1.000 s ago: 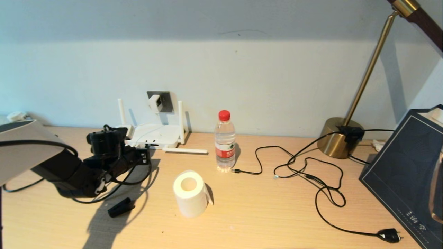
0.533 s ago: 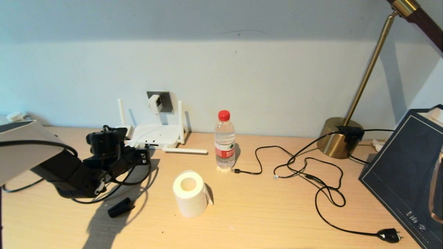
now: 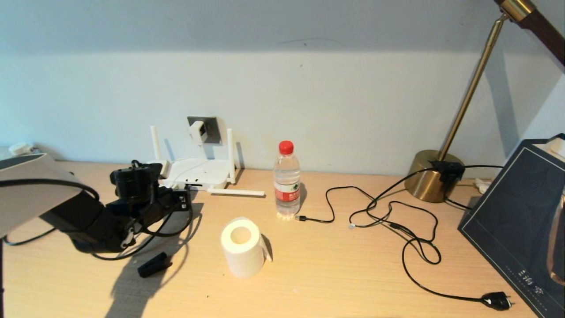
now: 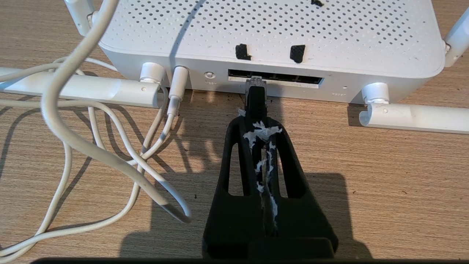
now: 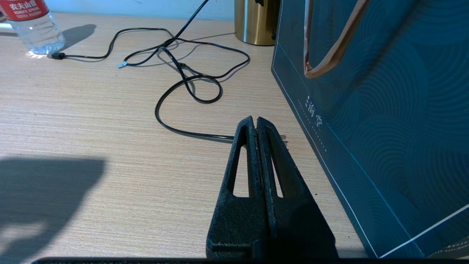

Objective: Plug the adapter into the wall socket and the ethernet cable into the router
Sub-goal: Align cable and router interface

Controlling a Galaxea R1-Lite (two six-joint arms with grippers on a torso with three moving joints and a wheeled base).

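The white router (image 3: 194,173) lies against the wall with its dark port row (image 4: 274,77) facing my left gripper (image 4: 256,123). That gripper is shut on the ethernet cable's black plug (image 4: 255,98). The plug's clear tip sits at the mouth of the second port from the left; how deep it sits I cannot tell. In the head view the left gripper (image 3: 184,198) is right in front of the router, and the black ethernet cable (image 3: 170,230) loops beneath it. The white adapter (image 3: 197,131) sits on the dark wall socket (image 3: 211,129). My right gripper (image 5: 255,123) is shut and empty, low over the desk.
White cords (image 4: 91,146) curl on the desk beside the router's power jack. A paper roll (image 3: 242,247), a water bottle (image 3: 287,181) and a small black piece (image 3: 153,265) stand nearby. A thin black cord with a two-pin plug (image 3: 496,301), a brass lamp base (image 3: 435,176) and a blue bag (image 5: 384,110) are at right.
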